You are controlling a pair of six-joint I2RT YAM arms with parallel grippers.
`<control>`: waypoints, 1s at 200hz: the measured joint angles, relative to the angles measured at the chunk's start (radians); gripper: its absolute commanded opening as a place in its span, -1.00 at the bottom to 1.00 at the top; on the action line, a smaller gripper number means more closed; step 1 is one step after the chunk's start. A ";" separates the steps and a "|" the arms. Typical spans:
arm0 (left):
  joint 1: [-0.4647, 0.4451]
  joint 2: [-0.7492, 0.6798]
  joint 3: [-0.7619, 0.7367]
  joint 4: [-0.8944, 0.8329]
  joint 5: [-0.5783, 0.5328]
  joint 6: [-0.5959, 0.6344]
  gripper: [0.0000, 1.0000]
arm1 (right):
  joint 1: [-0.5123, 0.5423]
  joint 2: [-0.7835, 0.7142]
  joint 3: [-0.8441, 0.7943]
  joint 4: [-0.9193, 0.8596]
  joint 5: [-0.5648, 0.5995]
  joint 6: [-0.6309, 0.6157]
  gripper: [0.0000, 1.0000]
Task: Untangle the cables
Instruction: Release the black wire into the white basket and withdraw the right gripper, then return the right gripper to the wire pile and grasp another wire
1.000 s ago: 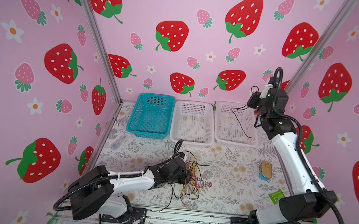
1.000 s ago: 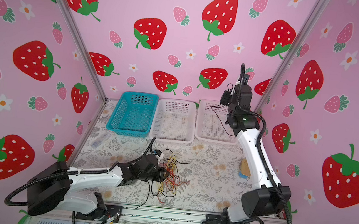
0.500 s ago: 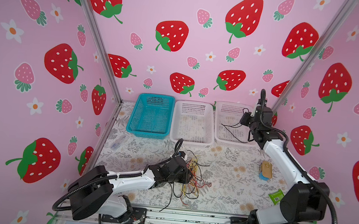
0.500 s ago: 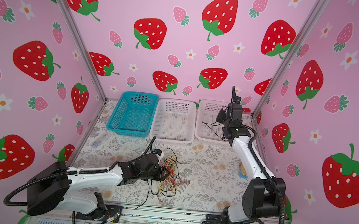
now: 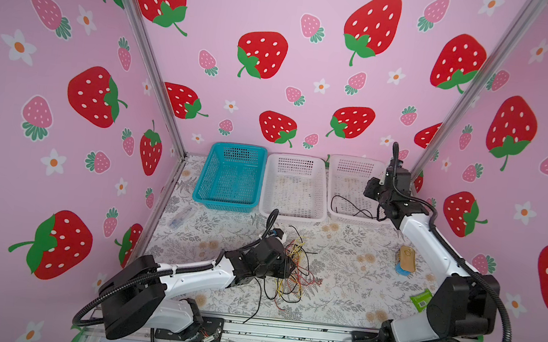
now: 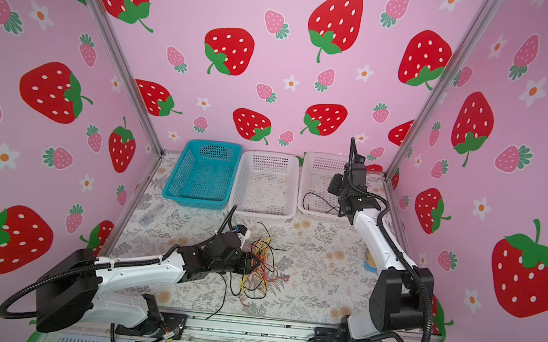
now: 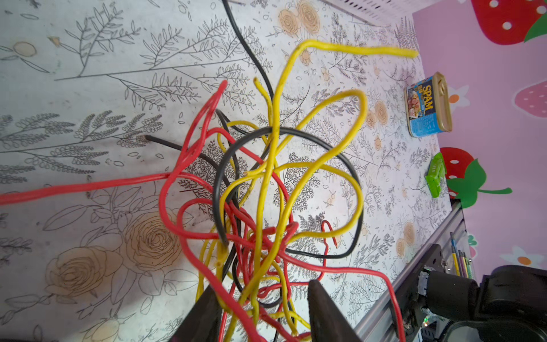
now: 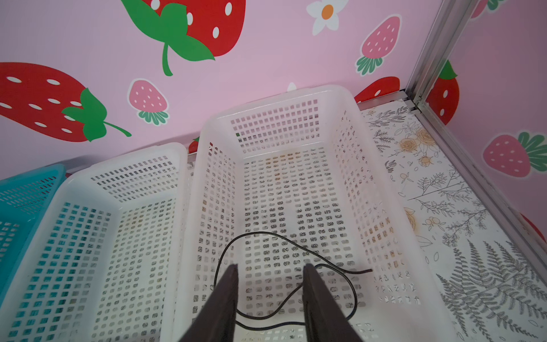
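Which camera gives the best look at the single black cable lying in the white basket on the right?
The right wrist view: the black cable curls in full across the floor of the rightmost white basket, below the open right gripper. In both top views the cable is only a small thin line. The left wrist view misses it.

A staged robot-lab test booth: pink strawberry-print wall panels (image 5: 315, 27) fixed between bare aluminium corner posts (image 5: 154, 72) enclose a floral-papered tabletop (image 5: 351, 284), and two white-and-black robot arms (image 5: 192, 277) are bolted to an aluminium rail (image 5: 283, 332) along its front edge.
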 measured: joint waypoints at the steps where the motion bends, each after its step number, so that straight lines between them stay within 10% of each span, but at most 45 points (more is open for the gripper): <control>1: 0.000 0.000 0.000 0.000 0.000 0.000 -0.30 | 0.000 0.000 0.000 0.000 -0.001 0.001 -0.18; 116: 0.000 -0.032 0.022 -0.031 0.011 0.001 -0.46 | 0.354 -0.490 -0.603 0.190 -0.439 0.042 -0.02; 200: 0.000 -0.048 0.032 -0.055 0.026 0.008 -0.49 | 0.587 -0.493 -0.892 0.426 -0.474 0.089 -0.06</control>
